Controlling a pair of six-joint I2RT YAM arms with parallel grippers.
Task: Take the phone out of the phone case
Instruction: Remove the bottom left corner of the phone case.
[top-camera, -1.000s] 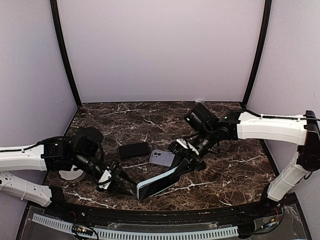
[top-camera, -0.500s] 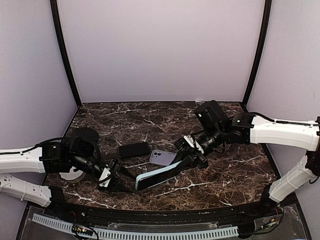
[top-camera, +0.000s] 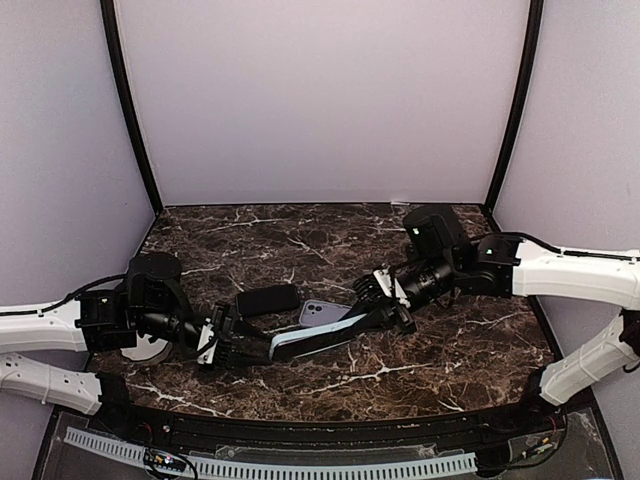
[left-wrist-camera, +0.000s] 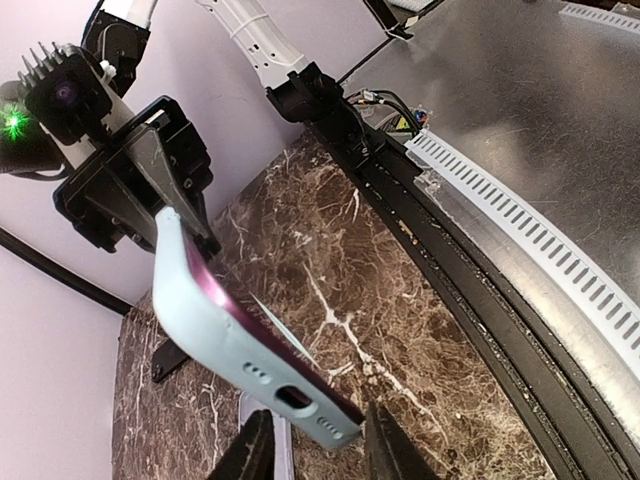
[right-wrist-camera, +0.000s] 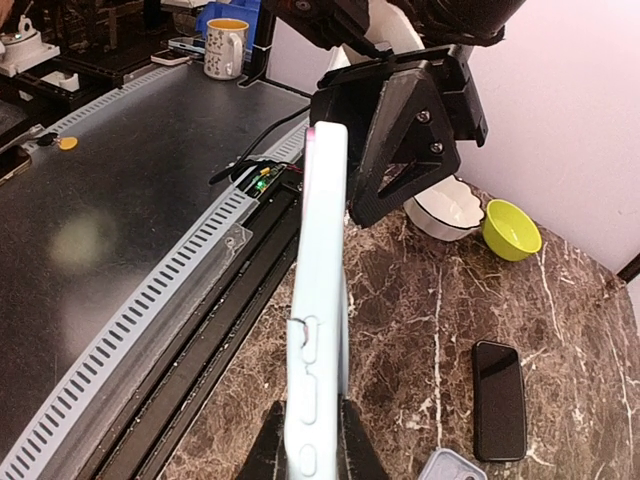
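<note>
**Top external view.** The phone case (top-camera: 318, 337), pale blue, hangs above the worktop (top-camera: 450, 350), close to the near edge and slightly left of centre. Its long axis runs roughly along that edge, with the right end a little higher and farther back. The right gripper (top-camera: 375, 318) has the right end. The left gripper (top-camera: 260, 347) is at the left end. Neither arm is nearer, since each stands at one end of the axis. A black handset (top-camera: 267, 299) and a lilac item (top-camera: 322, 314) lie on the worktop just behind the case, apart from it.

**Left wrist view.** The end of the case with the port cut-out sits between the left fingers (left-wrist-camera: 255, 452). The jaws bracket it closely, but a firm grip cannot be confirmed. The phone (left-wrist-camera: 250, 318) shows as a dark magenta strip along one long side, seated in the case. The right gripper holds the far end.

**Right wrist view.** The right jaws are closed on the case, with one finger on each side of its thin edge.

**Assessment.** The phone is not yet out. The coming move probably turns on this end-to-end line. With the right end anchored, the left jaws would work across the axis at the left end.
</note>
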